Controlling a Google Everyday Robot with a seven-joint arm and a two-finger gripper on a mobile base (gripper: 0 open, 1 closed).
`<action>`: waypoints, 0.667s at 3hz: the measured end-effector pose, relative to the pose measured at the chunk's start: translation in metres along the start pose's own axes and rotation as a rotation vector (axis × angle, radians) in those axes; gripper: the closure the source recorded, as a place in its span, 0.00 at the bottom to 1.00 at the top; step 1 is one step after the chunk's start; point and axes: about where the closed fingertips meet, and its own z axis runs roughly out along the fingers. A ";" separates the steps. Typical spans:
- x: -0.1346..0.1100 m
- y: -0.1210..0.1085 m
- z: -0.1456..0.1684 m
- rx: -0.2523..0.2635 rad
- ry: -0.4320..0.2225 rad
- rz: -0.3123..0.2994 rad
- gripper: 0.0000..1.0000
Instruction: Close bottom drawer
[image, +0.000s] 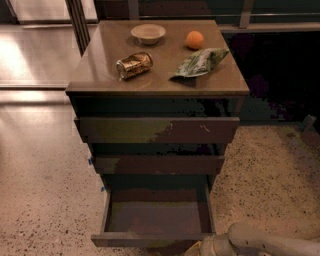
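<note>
Bottom drawer (155, 218) stands open (dull grey-brown floor); gripper (201, 248) by its front-right corner.

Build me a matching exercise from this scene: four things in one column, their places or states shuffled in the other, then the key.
Things
1. bottom drawer
2. can
3. orange
4. gripper

Places or states
A. lying on its side on the cabinet top
B. pulled open
C. at the lower edge of the view, by the open drawer's front right corner
D. just behind the green bag

Pairs: 1-B, 2-A, 3-D, 4-C
</note>
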 end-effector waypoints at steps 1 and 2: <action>0.004 -0.006 0.017 0.055 -0.023 -0.067 1.00; -0.001 -0.026 0.048 0.105 -0.059 -0.175 1.00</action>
